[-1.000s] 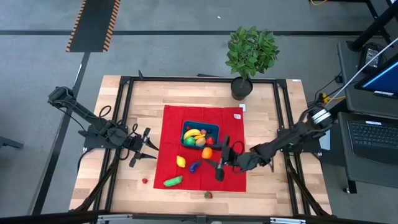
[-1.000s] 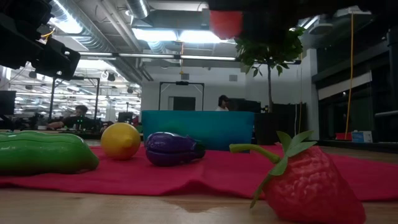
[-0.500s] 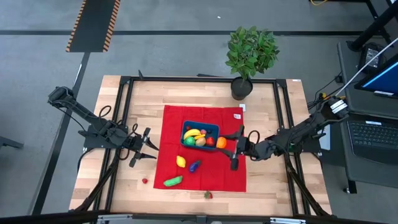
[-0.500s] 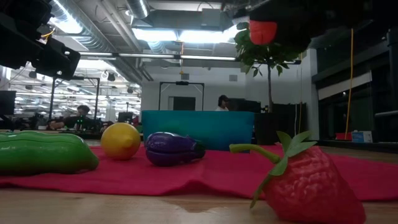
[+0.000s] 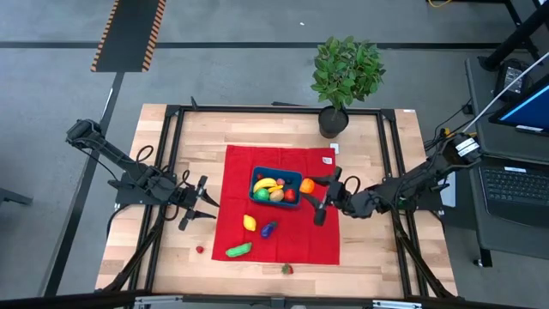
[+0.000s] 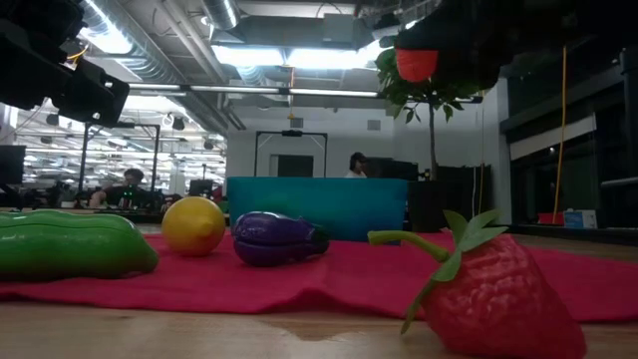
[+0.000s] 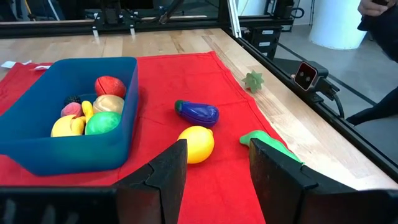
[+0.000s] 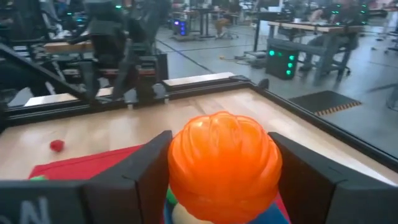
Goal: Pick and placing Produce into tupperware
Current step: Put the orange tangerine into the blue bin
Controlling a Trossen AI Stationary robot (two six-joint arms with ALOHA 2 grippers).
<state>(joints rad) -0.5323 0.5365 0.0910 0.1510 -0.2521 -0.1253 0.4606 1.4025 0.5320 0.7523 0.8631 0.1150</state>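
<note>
Right claw (image 5: 316, 199) clenched on an orange toy pumpkin (image 8: 224, 165), held between both fingers, raised above the surface at the right edge of the teal-blue tupperware (image 5: 276, 177). In the low view the held piece hangs high, in front of the potted plant (image 5: 345, 73).

Tupperware sits on the red cloth (image 5: 322, 236), toward its far half. Inside: a yellow banana (image 7: 67, 126), a green round fruit (image 7: 102, 122), a red piece (image 7: 109, 85), a tan piece (image 7: 108, 102).

Still out on the cloth, nearer the front edge: lemon (image 5: 249, 223), purple eggplant (image 5: 268, 228), green cucumber (image 5: 238, 250). Lemon and eggplant lie near each other, not touching.

On bare wood: strawberry (image 5: 286, 269) just off the cloth's front edge; a small red piece (image 5: 199, 250) to the cloth's left, kind cannot be told.

Left claw (image 5: 196, 206) waits over the wood left of the cloth, fingers parted, holding nothing.
</note>
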